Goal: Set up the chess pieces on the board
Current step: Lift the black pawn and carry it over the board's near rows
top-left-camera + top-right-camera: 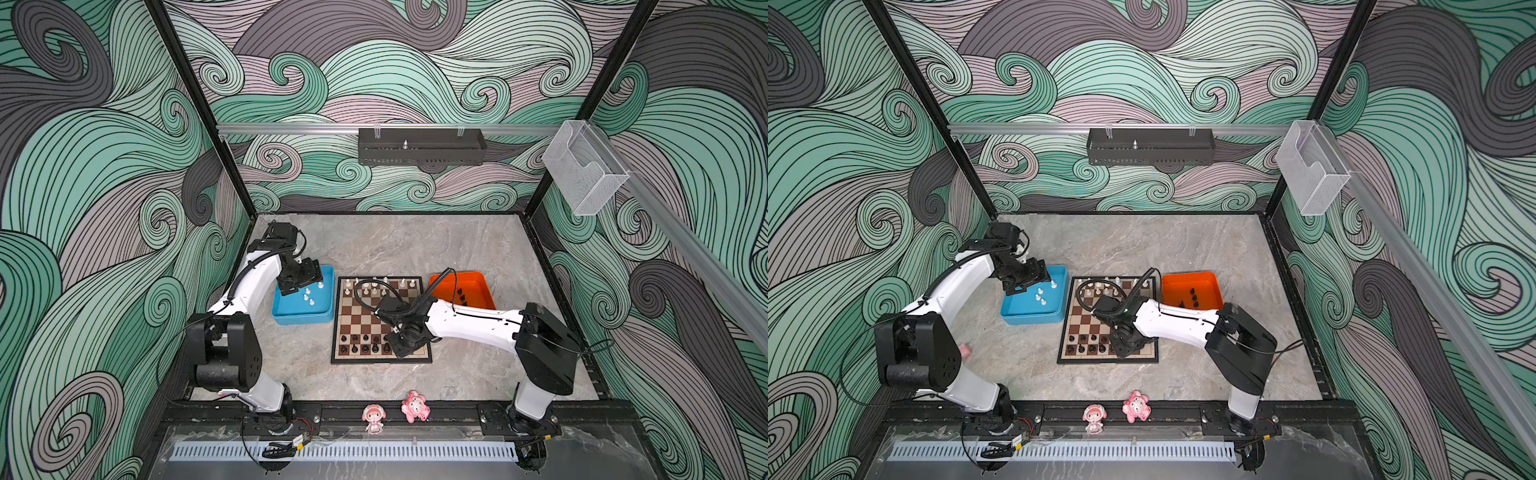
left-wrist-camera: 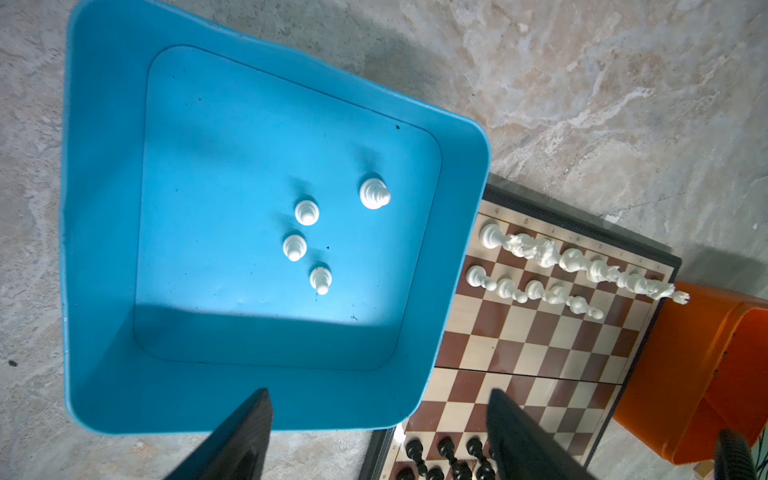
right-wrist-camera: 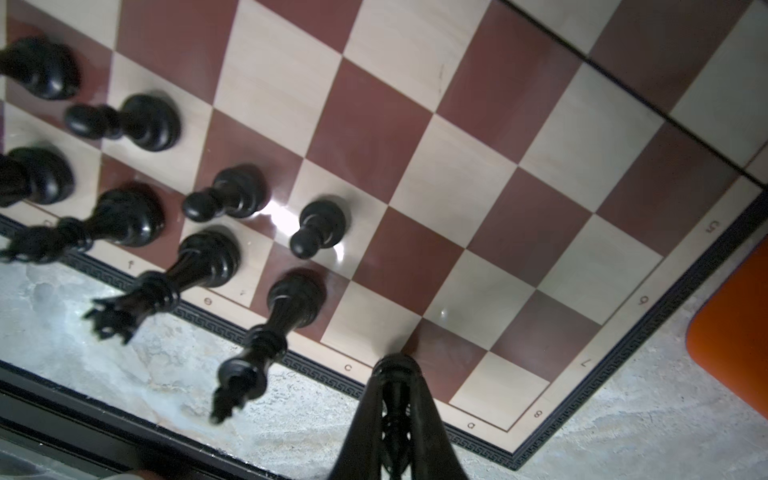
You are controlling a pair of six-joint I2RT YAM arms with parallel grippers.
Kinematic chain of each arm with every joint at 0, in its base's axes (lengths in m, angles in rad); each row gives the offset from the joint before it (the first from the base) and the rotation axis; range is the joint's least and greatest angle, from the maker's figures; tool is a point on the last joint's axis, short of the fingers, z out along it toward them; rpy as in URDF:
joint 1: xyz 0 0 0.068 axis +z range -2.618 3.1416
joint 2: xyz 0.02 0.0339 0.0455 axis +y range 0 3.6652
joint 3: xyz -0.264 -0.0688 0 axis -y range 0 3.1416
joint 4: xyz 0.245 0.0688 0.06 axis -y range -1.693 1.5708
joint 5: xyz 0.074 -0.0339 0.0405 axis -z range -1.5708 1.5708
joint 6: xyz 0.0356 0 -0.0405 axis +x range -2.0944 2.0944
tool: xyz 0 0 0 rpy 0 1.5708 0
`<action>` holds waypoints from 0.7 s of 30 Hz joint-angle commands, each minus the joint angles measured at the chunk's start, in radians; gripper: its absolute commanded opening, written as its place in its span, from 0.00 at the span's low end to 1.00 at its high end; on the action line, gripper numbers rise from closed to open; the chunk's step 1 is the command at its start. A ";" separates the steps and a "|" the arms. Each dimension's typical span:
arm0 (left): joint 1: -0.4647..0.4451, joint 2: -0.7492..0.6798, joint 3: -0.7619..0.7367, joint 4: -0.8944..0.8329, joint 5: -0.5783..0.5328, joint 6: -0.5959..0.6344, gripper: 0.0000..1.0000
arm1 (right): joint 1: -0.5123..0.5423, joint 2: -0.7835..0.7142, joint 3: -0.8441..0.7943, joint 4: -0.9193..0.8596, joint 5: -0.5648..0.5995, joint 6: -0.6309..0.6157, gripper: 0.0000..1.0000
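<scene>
While I watched the feeds, the table (image 1: 415, 249) filled the middle of both top views, with the board (image 1: 365, 318) flat at its centre. The blue tray (image 1: 303, 319) sat just beside the board's left edge. The orange tray (image 1: 484, 286) sat just beside its upper right corner.

The left gripper (image 1: 297, 286) hung over the upper left part of the blue tray. In the left wrist view its two dark fingers (image 2: 249, 428) stood wide apart at the bottom of the frame, with nothing between them. The right gripper (image 1: 392, 347) was low over the board's lower right part. At the bottom centre of the right wrist view it (image 3: 395, 370) was pinched together on a black piece (image 3: 395, 401), upright over a dark square in the edge row.

White pieces (image 1: 376, 286) stood in two rows along the board's upper edge. Black pieces (image 1: 359, 345) stood in two rows along its lower edge, left of the right gripper. Four more white ones (image 2: 306, 212) stood upright in the blue tray. A few black ones (image 1: 462, 296) were in the orange tray.
</scene>
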 commanded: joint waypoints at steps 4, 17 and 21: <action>0.005 -0.007 -0.001 -0.003 0.010 0.007 0.83 | 0.006 0.012 0.036 0.004 -0.017 -0.017 0.14; 0.005 -0.002 -0.005 0.000 0.010 0.009 0.83 | 0.006 0.046 0.064 0.000 -0.018 -0.022 0.14; 0.005 -0.003 -0.009 0.003 0.011 0.008 0.83 | 0.005 0.054 0.067 -0.002 -0.018 -0.020 0.15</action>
